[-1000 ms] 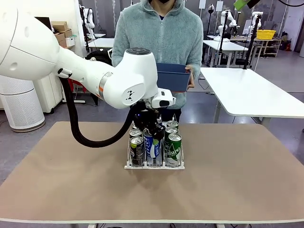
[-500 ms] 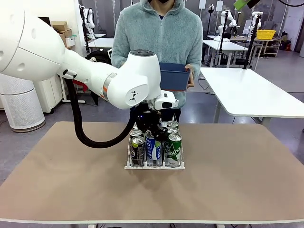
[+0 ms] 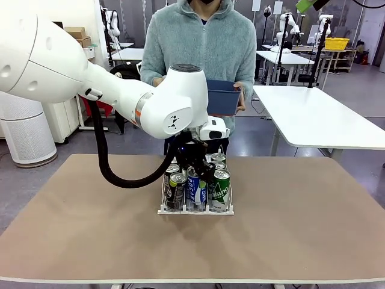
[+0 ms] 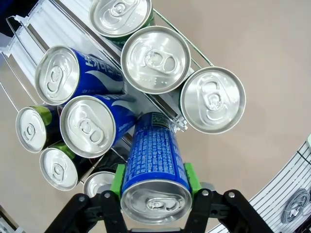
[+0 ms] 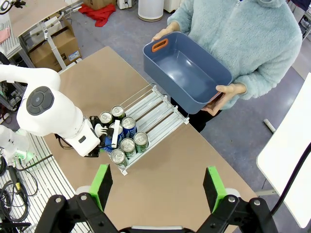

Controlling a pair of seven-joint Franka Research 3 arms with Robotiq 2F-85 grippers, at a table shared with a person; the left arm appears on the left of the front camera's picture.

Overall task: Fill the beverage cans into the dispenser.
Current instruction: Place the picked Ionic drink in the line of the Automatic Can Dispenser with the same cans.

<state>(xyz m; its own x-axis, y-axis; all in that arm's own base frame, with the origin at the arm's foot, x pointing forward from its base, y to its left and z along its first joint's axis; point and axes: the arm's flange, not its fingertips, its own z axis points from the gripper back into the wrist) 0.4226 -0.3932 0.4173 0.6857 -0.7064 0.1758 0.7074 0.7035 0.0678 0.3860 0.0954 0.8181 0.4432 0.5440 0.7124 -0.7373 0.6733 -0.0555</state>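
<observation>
While the left gripper (image 4: 154,187) hangs over the dispenser (image 3: 195,209), its fingers (image 4: 118,178) are clamped on a blue can (image 4: 155,170) with white lettering, held just above the rack's front end. Silver-topped cans (image 4: 155,59), blue, green and black-and-green, fill the dispenser's three lanes in the middle of the surface (image 3: 301,229). High above it, the right gripper (image 5: 158,188) has its fingers spread wide, holding nothing. Beyond the dispenser, a person holds a blue bin (image 5: 187,73).
</observation>
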